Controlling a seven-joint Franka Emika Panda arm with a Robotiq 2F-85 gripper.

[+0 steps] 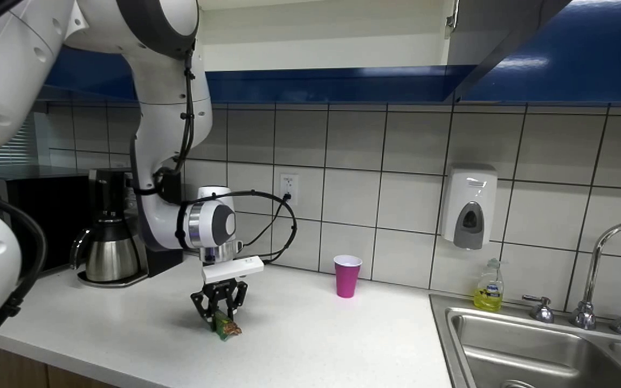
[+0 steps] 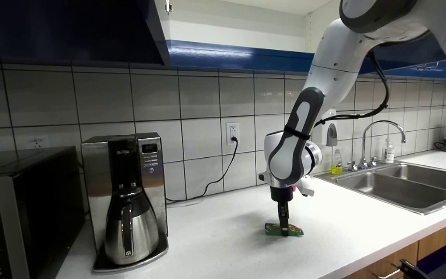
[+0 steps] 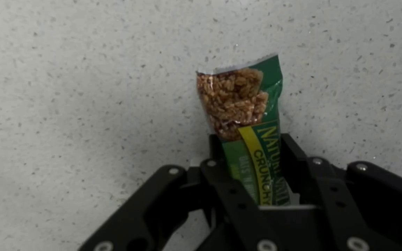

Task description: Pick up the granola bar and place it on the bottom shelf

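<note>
Desk (image 1: 310, 339): white, dark-specked, running along the tiled wall (image 1: 407, 199).
Cabinet (image 1: 321, 54): overhead, far side, white inside. Upper face of its bottom shelf not visible; blue trim (image 1: 321, 85) blocks it in both exterior views.
Arm (image 1: 173, 118): bent down over the desk.
Sink (image 1: 521, 339): let into the right part of the desk.
Microwave (image 2: 48, 201): left end of the desk.
Coffee maker (image 2: 124, 164): just right of the microwave.
Faucet (image 1: 592, 269): far edge of the sink.
Dispenser (image 1: 469, 207): fixed to the wall, left of the faucet.
Hand (image 3: 250, 148): pointing down, between coffee maker and sink, clamped on the bar (image 3: 246, 129), fingers (image 3: 293, 157) on both sides of the wrapper.
Bottle (image 1: 488, 296): yellow liquid, upright at the sink's far left corner.
Cup (image 1: 347, 280): pink, upright, right of the hand and farther, near the wall, well apart from hand and bar.
Bar: green wrapper, in the hand's grip near the middle of its length; granola-printed end reaches out to the right. Low at the desk; whether its underside touches, cannot tell.
</note>
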